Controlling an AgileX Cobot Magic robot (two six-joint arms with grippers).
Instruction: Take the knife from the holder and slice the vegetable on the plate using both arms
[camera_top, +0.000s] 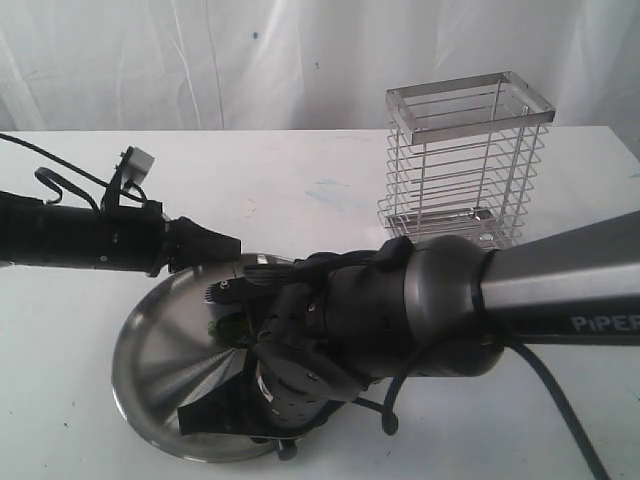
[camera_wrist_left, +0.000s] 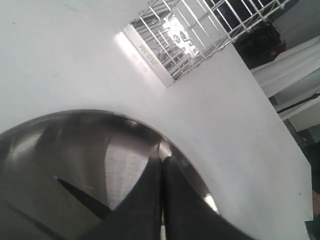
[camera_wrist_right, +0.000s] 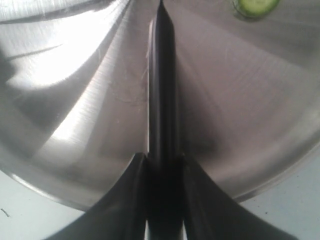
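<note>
My right gripper (camera_wrist_right: 164, 167) is shut on the knife (camera_wrist_right: 162, 85). The knife shows edge-on, and its tip points across the plate (camera_wrist_right: 75, 100) toward a round green cucumber slice (camera_wrist_right: 255, 5). In the exterior view a bit of green vegetable (camera_top: 225, 325) lies on the plate (camera_top: 165, 350), just beside the bulky right wrist that hides most of the knife. My left gripper (camera_top: 230, 250) hovers at the plate's far rim. Its fingers (camera_wrist_left: 150, 200) are pressed together over the plate (camera_wrist_left: 75, 145) with nothing seen between them. The wire holder (camera_top: 465, 165) stands behind, at the right.
The holder (camera_wrist_left: 200, 30) looks empty of utensils. White tabletop surrounds the plate, and a white cloth hangs at the back. A black cable of the right arm (camera_top: 555, 400) trails over the table in front of the holder.
</note>
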